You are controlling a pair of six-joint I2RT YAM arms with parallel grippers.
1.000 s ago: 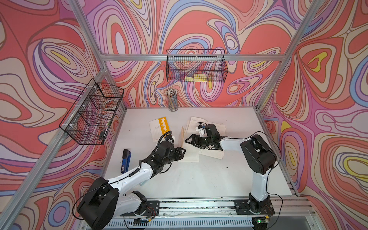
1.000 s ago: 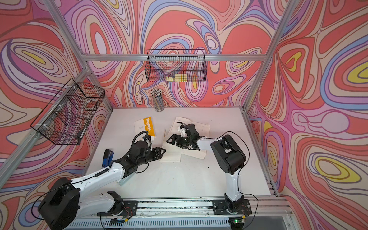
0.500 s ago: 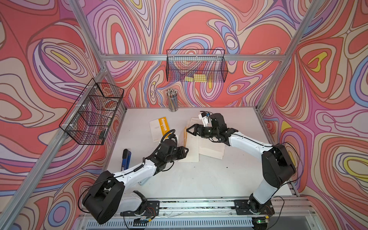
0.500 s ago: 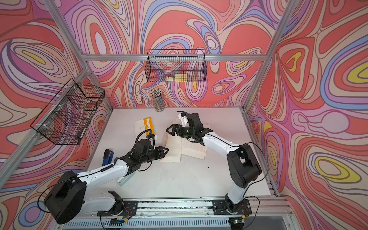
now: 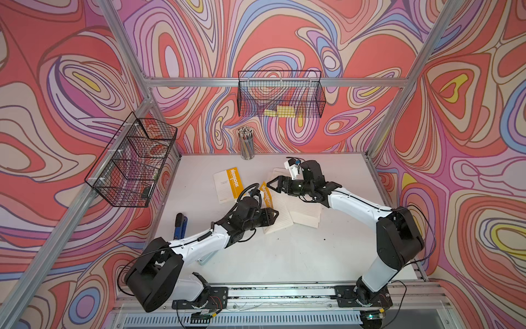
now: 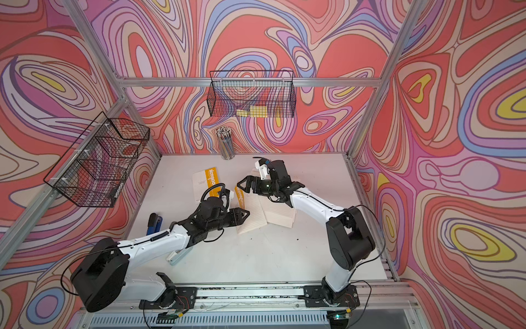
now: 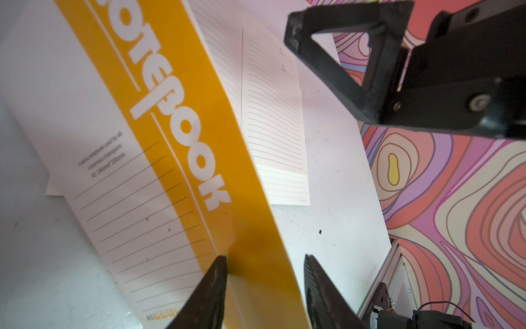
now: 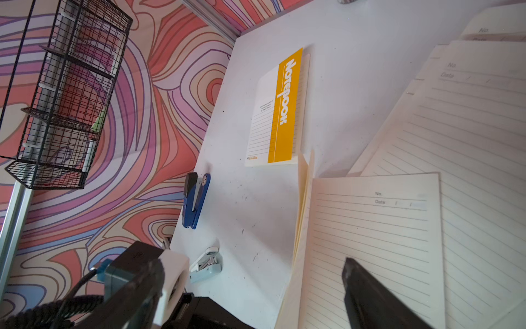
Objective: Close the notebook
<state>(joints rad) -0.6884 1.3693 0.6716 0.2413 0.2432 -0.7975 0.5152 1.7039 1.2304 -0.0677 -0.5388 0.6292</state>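
I'm closing the open orange-covered paper notebook [image 5: 287,212] lying at desk [image 5: 313,256] centre. My left hand [image 7: 264,270], fingers [image 7: 210,293] apart, is straddling its upright cover [image 5: 266,194]; next I'm likely pushing it over toward three o'clock.

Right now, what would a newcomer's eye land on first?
The swirling pink and orange walls all round the booth. Then the open notebook mid-table, its yellow cover standing half raised between the left gripper and right gripper.
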